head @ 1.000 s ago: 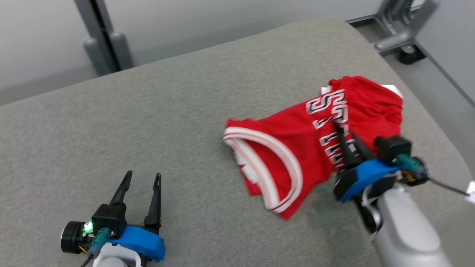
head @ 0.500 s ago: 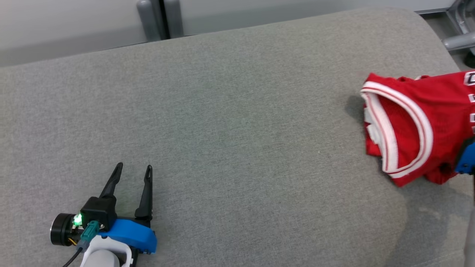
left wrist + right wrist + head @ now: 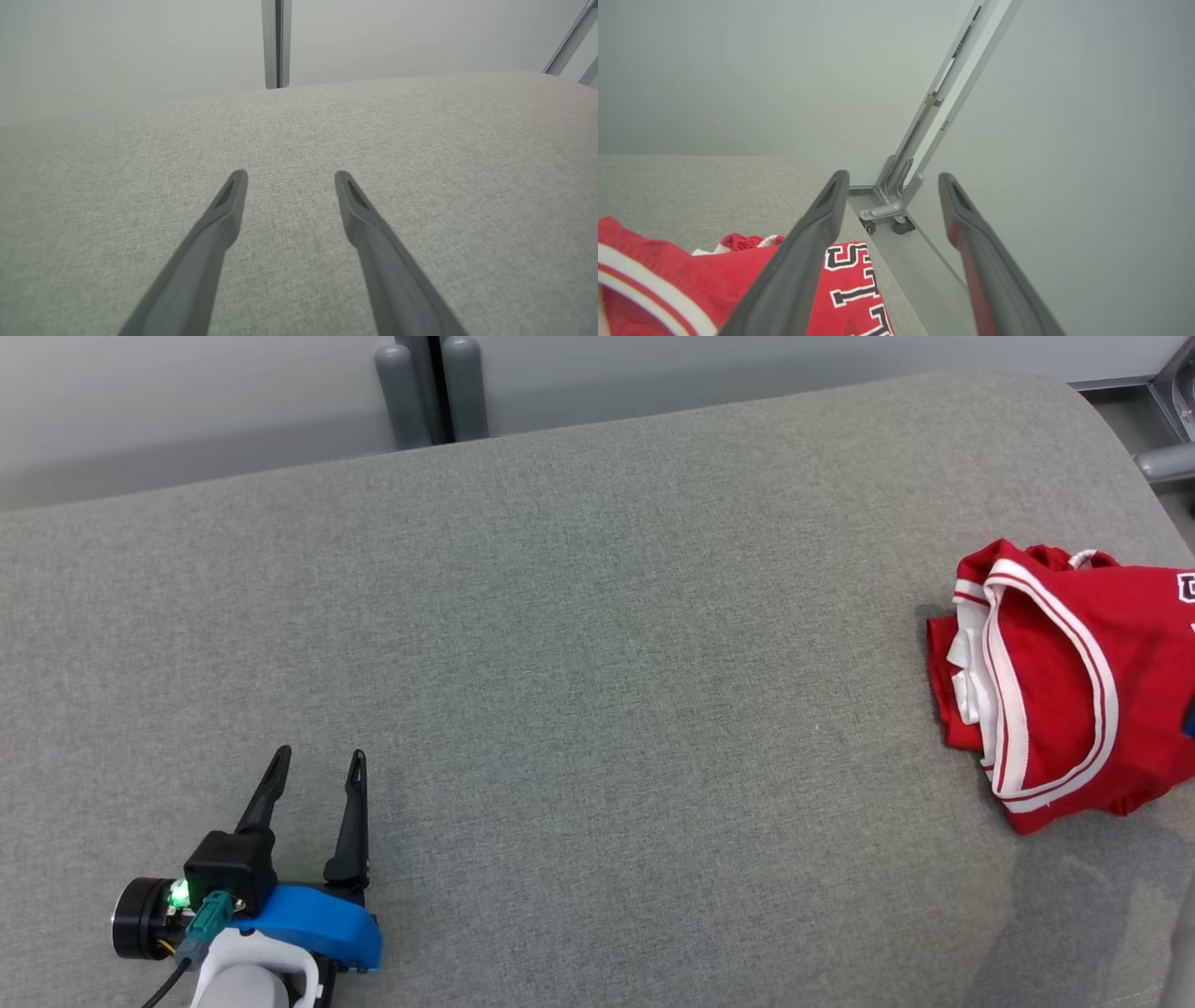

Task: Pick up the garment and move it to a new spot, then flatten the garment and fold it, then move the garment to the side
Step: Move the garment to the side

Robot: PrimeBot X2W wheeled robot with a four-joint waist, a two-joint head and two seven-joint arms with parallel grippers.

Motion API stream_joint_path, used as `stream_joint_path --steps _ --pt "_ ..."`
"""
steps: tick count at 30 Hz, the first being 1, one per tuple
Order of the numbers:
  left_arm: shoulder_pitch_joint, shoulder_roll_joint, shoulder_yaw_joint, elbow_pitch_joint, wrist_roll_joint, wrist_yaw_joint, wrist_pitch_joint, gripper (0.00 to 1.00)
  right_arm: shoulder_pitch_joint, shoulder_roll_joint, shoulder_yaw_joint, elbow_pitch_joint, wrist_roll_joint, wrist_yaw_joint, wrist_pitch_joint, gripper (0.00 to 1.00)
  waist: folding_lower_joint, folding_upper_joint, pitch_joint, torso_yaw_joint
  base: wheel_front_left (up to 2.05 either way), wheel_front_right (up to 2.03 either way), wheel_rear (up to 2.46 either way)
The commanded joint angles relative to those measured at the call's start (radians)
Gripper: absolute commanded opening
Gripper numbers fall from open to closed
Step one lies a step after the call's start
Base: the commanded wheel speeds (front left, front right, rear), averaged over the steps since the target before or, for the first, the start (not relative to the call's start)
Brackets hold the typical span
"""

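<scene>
Looking down from the head camera, I have the left end effector nearest me at the lower left. Its two dark fingers are spread well apart, with nothing between them, and they sit low over the grey fabric-covered bench. The left wrist camera agrees: the left end effector gapes wide, with bare grey weave showing between the tips.

Further out and far to my right lies the garment, a red jersey with white-striped trim. It is bunched into a loose heap on the bench close to its right edge, well apart from the left end effector and cut off by the side of the head view.

Through the right wrist camera, the right end effector is also wide open and grips nothing. The garment lies under and beside one finger, its black-and-white lettering face up; I cannot tell whether that finger touches the cloth.

Beyond the bench stand a pair of grey posts against a pale wall, and a metal frame leg rests on the floor.
</scene>
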Motion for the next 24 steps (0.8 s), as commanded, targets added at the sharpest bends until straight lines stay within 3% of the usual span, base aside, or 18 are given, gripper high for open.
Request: stream_joint_path --steps 1,5,9,13,18,24 --pt "0.0 -0.001 0.012 0.002 0.006 0.007 -0.003 1.0 -0.023 0.017 0.04 0.017 0.025 0.0 -0.033 1.0 -0.0001 0.0 -0.01 0.003 0.0 0.0 0.0" --pt "0.003 -0.016 0.031 -0.004 0.013 0.022 -0.003 1.0 0.015 0.03 0.162 0.033 0.101 0.0 -0.07 1.0 -0.0001 0.0 -0.033 0.018 0.0 0.0 0.0" --pt "0.005 -0.027 0.042 -0.005 0.022 0.033 -0.003 1.0 0.096 0.029 0.35 0.047 0.312 0.0 -0.074 1.0 -0.0001 0.0 -0.057 0.049 0.0 0.0 0.0" --pt "0.015 -0.033 0.042 0.0 0.028 0.035 -0.003 1.0 0.179 0.031 0.458 0.027 0.433 0.0 -0.074 1.0 -0.0001 0.0 -0.074 0.073 0.0 0.0 0.0" --pt "0.027 -0.043 0.05 0.012 0.035 0.042 -0.003 1.0 0.287 0.031 0.576 0.003 0.556 0.0 -0.075 1.0 -0.0001 0.0 -0.1 0.111 0.0 0.0 0.0" --pt "0.028 -0.051 0.064 0.017 0.038 0.05 -0.002 1.0 0.365 0.031 0.661 -0.029 0.62 0.0 -0.075 1.0 -0.0001 0.0 -0.125 0.144 0.0 0.0 0.0"
